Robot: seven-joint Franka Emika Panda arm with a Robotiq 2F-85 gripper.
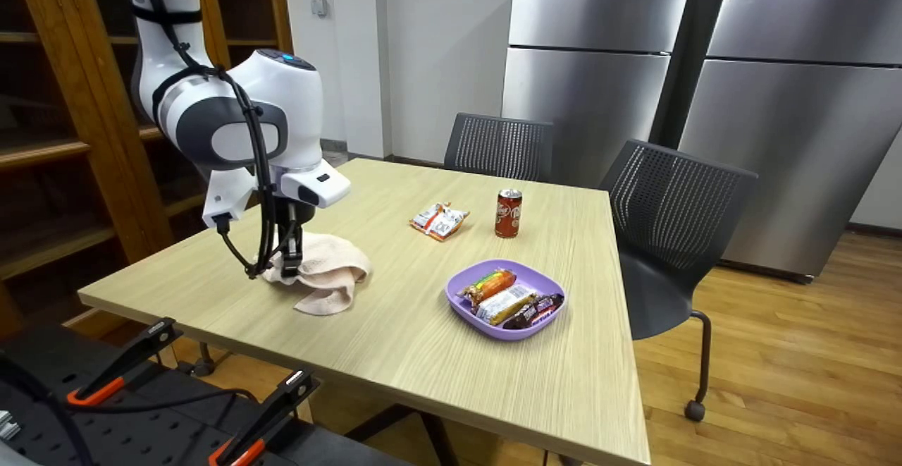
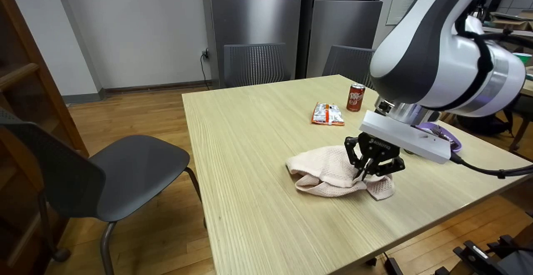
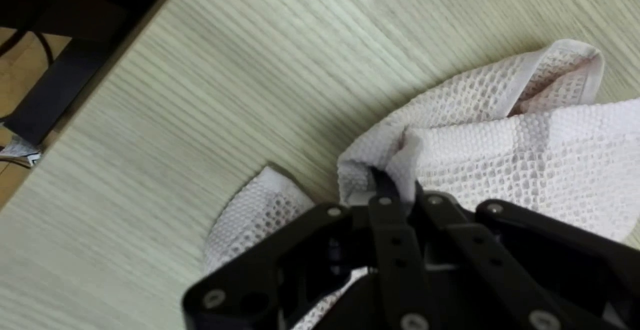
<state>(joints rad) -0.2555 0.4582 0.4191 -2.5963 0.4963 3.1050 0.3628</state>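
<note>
A pale pink waffle-weave cloth [image 1: 337, 267] lies crumpled on the light wooden table, in both exterior views. My gripper [image 2: 361, 175] points down into it, its jaws closed together with a fold of the fabric pinched between them. In the wrist view, the gripper [image 3: 400, 187] has a bunched edge rising between the fingertips, which the folds partly cover. Much of the cloth [image 3: 575, 170] spreads to the right there, while a corner sticks out on the left. Most of the fabric rests on the tabletop.
A purple tray [image 1: 456, 311] holds several wrapped snacks. Behind it stand a red soda can [image 1: 508, 213] and a silver-and-orange snack bag [image 1: 440, 221]. Dark chairs [image 1: 680, 233] surround the table [image 2: 250, 142]. Black-and-orange clamps [image 1: 261, 420] sit by the near table edge.
</note>
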